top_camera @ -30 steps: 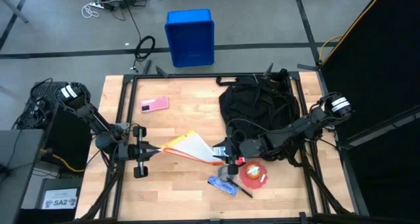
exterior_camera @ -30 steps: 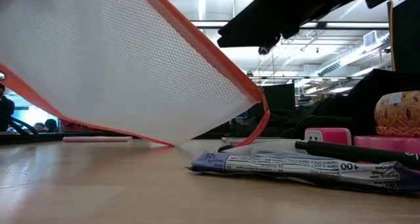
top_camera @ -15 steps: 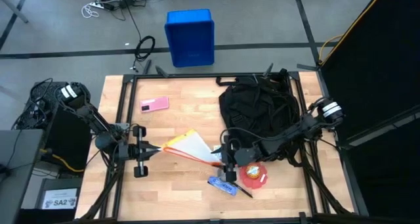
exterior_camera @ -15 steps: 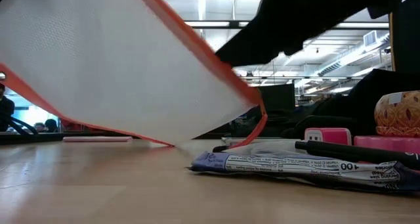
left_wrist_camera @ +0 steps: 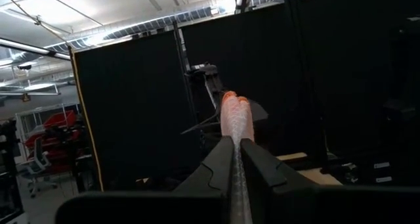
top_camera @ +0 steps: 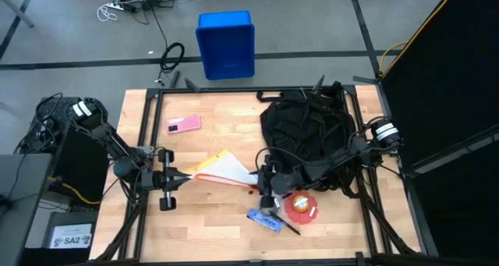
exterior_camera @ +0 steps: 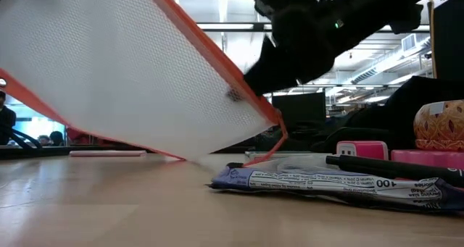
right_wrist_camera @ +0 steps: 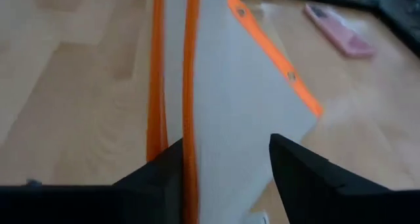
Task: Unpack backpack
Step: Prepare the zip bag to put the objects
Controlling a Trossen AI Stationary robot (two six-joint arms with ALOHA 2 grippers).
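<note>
My left gripper clamps the pouch; my right gripper, half-open, should straddle its orange edge squarely before closing.

Black backpack at 2 o'clock on light brown wooden bench. White mesh pouch with orange edges at the middle. Pink flat case at 10 o'clock. Red round thing and blue and white packet at 5 o'clock. Blue crate on grey floor at 12 o'clock.
</note>
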